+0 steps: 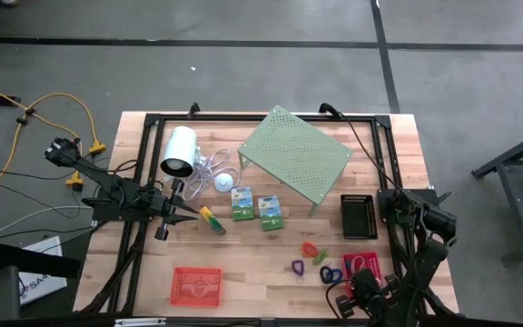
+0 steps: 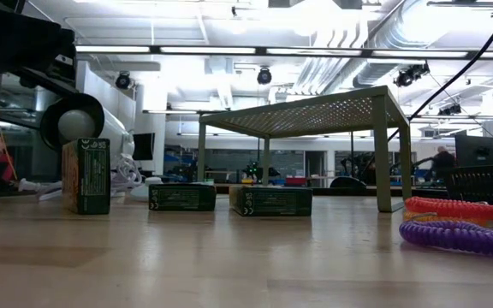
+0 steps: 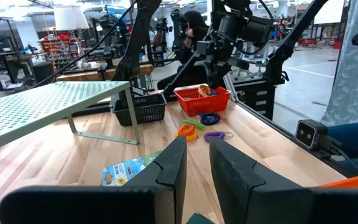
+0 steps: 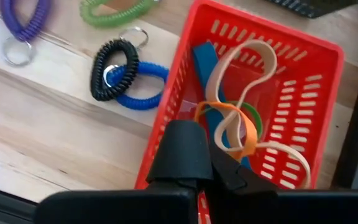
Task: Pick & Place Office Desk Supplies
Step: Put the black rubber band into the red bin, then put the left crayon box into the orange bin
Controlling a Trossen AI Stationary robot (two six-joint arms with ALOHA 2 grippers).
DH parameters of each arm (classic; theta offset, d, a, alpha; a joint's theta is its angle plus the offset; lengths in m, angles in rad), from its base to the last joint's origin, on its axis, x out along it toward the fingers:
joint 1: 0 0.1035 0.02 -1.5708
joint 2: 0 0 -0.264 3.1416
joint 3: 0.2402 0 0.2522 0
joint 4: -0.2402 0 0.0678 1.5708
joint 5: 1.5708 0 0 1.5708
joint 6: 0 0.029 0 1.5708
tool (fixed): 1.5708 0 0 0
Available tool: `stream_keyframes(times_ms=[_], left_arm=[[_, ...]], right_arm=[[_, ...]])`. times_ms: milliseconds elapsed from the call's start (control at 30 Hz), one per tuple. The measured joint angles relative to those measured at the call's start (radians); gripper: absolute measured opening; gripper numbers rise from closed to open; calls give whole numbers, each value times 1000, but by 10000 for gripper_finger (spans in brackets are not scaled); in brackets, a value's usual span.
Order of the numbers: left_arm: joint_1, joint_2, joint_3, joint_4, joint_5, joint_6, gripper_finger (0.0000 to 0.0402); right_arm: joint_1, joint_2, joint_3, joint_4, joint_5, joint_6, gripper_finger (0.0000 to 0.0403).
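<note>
A red mesh basket (image 4: 263, 32) at the table's near right holds tan, orange and green rubber bands (image 4: 232, 127) and a blue strip. My right gripper (image 4: 205, 148) hangs shut over its near-left rim, pointing steeply down, nothing visibly between the fingers. Beside the basket lie coiled key loops: black on blue (image 4: 114, 71), purple (image 4: 23, 15), green (image 4: 114, 9). My left gripper (image 3: 196, 149) waits level at the table's left, slightly open, its tips just short of a yellow-green box (image 1: 212, 220). Two green-white boxes (image 1: 241, 204) (image 1: 271, 211) lie flat mid-table.
A pale green perforated shelf (image 1: 294, 154) stands at the far middle, a white cylinder with a cord (image 1: 179, 151) to its left. A black mesh basket (image 1: 359, 215) sits at the right, a pink-red basket (image 1: 195, 285) at the near edge. Bare wood lies between the boxes and the near edge.
</note>
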Motion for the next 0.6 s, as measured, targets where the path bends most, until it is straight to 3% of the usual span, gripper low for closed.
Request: stream_keyframes(times_ms=[200, 600], left_arm=[[0, 0, 0, 0, 0, 0, 65], [0, 0, 0, 0, 0, 0, 65]], right_arm=[[0, 0, 0, 0, -30, -2, 13], [0, 1, 0, 2, -31, 3, 84]])
